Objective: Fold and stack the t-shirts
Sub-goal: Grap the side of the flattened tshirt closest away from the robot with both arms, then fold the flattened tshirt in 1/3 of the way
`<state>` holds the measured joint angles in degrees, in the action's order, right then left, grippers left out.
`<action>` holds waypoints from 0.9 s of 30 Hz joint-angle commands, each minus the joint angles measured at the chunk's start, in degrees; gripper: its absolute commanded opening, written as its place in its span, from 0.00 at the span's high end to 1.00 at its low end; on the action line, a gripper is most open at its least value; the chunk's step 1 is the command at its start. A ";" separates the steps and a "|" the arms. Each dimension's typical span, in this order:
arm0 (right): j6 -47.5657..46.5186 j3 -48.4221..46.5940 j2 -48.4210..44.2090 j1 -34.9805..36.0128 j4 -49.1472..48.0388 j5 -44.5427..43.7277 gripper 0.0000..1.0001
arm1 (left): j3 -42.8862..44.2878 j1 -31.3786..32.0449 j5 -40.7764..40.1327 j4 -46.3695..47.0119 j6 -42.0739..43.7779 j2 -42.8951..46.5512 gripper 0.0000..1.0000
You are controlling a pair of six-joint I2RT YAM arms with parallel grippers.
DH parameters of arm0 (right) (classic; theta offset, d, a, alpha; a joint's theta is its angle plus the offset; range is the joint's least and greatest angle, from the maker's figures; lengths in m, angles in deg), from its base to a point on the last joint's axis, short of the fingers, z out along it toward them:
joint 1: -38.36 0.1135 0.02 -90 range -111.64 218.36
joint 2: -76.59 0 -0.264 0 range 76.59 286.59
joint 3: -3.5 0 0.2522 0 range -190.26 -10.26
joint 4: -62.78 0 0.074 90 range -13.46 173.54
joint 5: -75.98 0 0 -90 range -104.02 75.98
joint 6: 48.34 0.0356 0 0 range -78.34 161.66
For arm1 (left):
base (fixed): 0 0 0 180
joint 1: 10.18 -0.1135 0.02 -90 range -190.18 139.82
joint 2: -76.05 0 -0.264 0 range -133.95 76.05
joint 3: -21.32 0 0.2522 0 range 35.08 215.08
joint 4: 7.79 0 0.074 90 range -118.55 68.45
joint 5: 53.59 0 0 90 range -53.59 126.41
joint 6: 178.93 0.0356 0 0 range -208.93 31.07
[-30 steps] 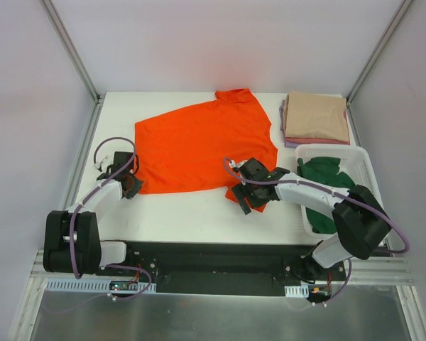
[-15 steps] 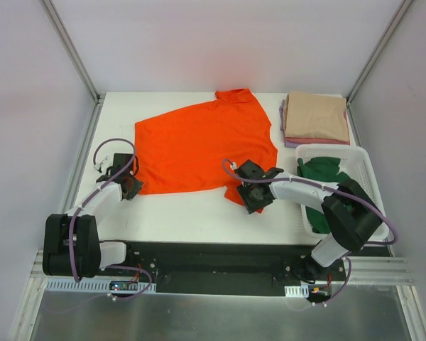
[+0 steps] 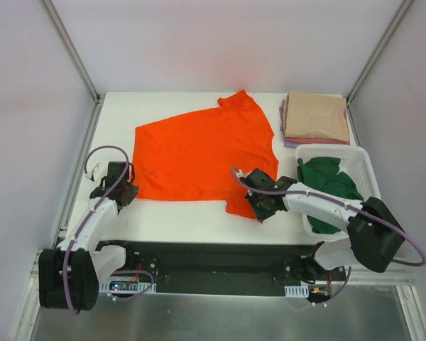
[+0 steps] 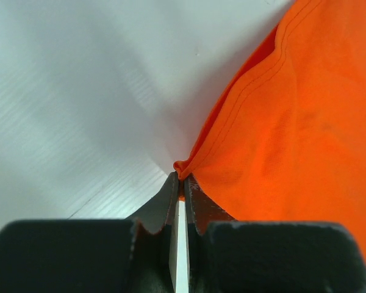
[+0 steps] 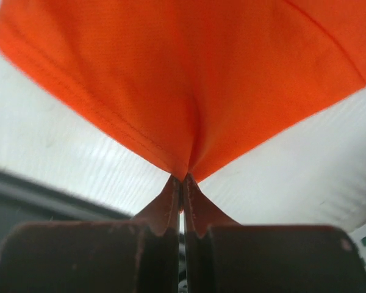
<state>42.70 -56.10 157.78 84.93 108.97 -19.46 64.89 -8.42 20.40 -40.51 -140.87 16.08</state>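
Both arms have hold of the near edge of the orange t-shirt [image 3: 202, 149], which lies spread on the white bench [image 3: 177, 213]. The left gripper [image 4: 180, 183] is closed to a thin slit on the hem corner at the shirt's 9 o'clock end. The right gripper [image 5: 182, 178] is pinched tight on a peak of cloth at the lower corner toward 3 o'clock.

The held edge runs roughly 9 to 3 between the two grippers. From there the body stretches away toward 12 and 1 o'clock, with a sleeve at the far edge of the bench. Each arm sits at its own end of the held edge, so neither is nearer the work. Any fold from here would likely have to carry that edge away from the bases, over the chest toward 12 o'clock.

A folded stack topped by a beige t-shirt [image 3: 316, 117] waits at the 1 o'clock corner. A dark green t-shirt [image 3: 326, 181] lies in the white basket [image 3: 366, 167] at 3 o'clock.
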 commanded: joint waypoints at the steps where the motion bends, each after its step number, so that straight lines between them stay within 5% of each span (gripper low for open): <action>1: -0.60 0.41 -6.64 5.71 7.81 8.06 1.00 | -3.42 -0.62 -4.02 -7.48 -4.12 8.44 1.00; 8: 0.02 0.05 -14.03 10.30 13.45 13.17 0.99 | -7.12 -0.62 -5.97 -16.55 -9.14 25.31 1.00; 13: 0.28 -3.45 -16.59 10.12 14.86 7.03 1.00 | -7.48 -0.53 -3.77 -16.55 -9.49 30.87 1.00; 27: -4.90 -18.04 -5.88 -3.75 8.45 -1.69 1.00 | 3.94 -0.62 -5.00 -11.81 -12.13 10.41 1.00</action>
<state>40.51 -69.13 147.94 84.32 119.94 -18.25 64.89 -8.42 16.35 -54.56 -151.43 31.21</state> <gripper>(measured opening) 0.012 0.010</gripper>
